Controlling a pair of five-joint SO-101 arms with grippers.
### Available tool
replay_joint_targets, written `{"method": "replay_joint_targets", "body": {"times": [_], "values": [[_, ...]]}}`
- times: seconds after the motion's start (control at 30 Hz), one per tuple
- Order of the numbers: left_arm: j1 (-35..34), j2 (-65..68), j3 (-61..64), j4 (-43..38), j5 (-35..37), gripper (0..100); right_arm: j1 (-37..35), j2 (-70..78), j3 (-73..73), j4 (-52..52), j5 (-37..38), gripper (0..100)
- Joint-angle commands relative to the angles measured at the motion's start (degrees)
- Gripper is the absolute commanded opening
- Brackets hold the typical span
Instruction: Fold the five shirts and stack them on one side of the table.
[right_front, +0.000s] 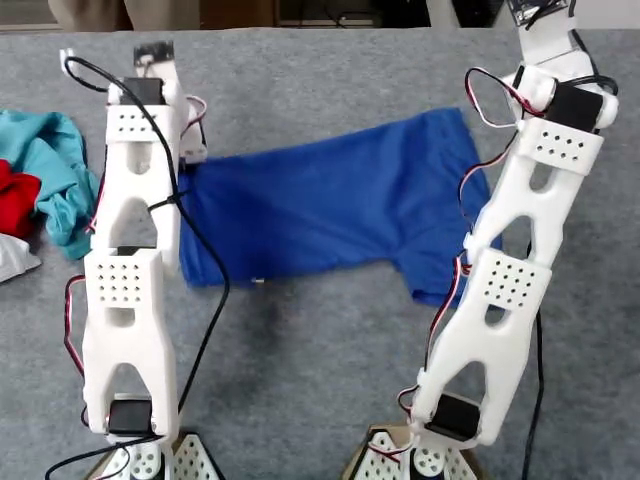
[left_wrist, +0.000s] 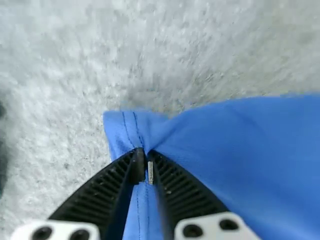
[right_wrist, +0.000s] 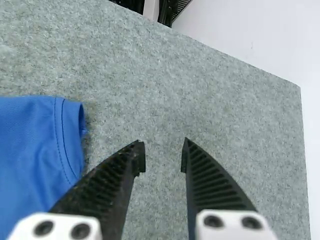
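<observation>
A blue shirt (right_front: 330, 210) lies spread across the middle of the grey felt table (right_front: 320, 380), with a sleeve pointing toward the near right. My left gripper (left_wrist: 145, 161) is shut on the hemmed corner of the blue shirt (left_wrist: 240, 150), at the shirt's left edge in the high view. The cloth bunches into a small fold at the fingertips. My right gripper (right_wrist: 162, 155) hangs open over bare felt just beyond the far right corner of the blue shirt (right_wrist: 35, 145), with nothing between its fingers.
A heap of other shirts sits at the table's left edge: teal (right_front: 50, 160), red (right_front: 18, 190) and white (right_front: 15, 258). The left arm (right_front: 130, 290) and right arm (right_front: 510, 280) stretch from the near edge across the felt. Bare felt lies near the front.
</observation>
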Motion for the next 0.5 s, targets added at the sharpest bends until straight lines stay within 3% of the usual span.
{"method": "replay_joint_targets", "body": {"times": [0.0, 0.47], "values": [[-1.0, -0.7, -6.7, 1.0, 0.4, 2, 0.6, -3.4, -3.0, -1.2, -0.4, 13.4], [-1.2, -0.6, -6.6, -2.0, 0.0, 2, 0.5, -3.4, -3.0, -1.1, -0.4, 13.4]]}}
